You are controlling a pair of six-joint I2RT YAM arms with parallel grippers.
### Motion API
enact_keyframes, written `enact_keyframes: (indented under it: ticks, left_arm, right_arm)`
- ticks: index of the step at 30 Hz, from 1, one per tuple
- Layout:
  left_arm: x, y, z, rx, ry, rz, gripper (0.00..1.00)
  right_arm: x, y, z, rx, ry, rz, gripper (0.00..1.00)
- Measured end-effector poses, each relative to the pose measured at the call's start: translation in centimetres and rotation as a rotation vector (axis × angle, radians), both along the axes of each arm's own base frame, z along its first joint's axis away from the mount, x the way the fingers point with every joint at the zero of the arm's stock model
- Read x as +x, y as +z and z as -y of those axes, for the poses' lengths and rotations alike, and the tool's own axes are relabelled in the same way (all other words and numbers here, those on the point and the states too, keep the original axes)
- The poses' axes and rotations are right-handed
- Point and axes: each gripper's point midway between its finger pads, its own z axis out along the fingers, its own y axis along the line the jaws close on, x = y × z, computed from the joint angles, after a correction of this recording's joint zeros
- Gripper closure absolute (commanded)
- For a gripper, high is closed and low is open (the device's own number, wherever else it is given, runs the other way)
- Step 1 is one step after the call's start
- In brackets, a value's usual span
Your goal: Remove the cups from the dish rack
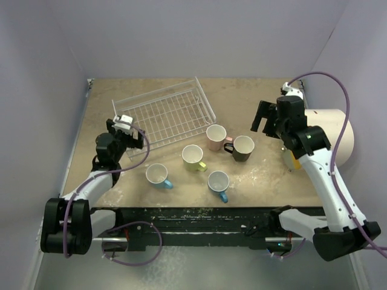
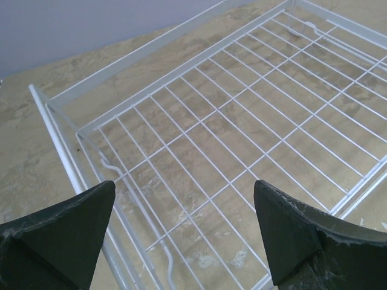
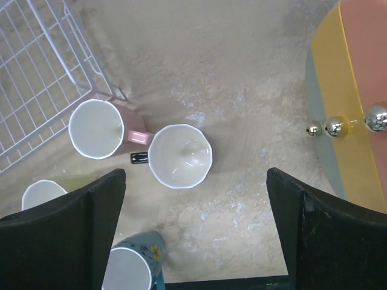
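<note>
Right wrist view: yellow-green cup [image 3: 41, 193] mostly hidden; light blue cup [image 3: 128, 269] cut by bottom edge; dish rack [image 3: 42, 78] cropped left.

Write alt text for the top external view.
An empty white wire dish rack sits behind a pink mug, a dark brown mug, a yellow-green mug and two light blue mugs, all upright. The left pincer hovers at the rack's left corner; the right pincer hovers right of the mugs, near a cream cylinder.

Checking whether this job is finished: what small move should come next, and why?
Probably just draw both arms back. The dish rack looks empty, and all five cups stand on the table beside it. The left gripper and right gripper are open, holding nothing.
</note>
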Motion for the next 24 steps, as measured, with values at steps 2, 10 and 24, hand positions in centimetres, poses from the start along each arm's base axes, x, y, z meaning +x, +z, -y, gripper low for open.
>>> enact_keyframes:
  ticks: [2, 10, 24]
  left_arm:
    - [0.1, 0.2, -0.3, 0.002, 0.020, -0.007, 0.01]
    - [-3.4, 1.7, -1.0, 0.002, 0.055, -0.081, 0.01]
    - [-6.2, -1.4, -1.8, -0.035, 0.119, -0.178, 0.01]
  right_arm:
    - [-0.3, 1.2, 0.1, 0.009, 0.000, 0.028, 0.00]
    - [-0.2, 0.8, -0.3, 0.019, 0.013, 0.007, 0.00]
    - [-0.5, 0.0, -1.5, 0.072, 0.054, 0.007, 0.00]
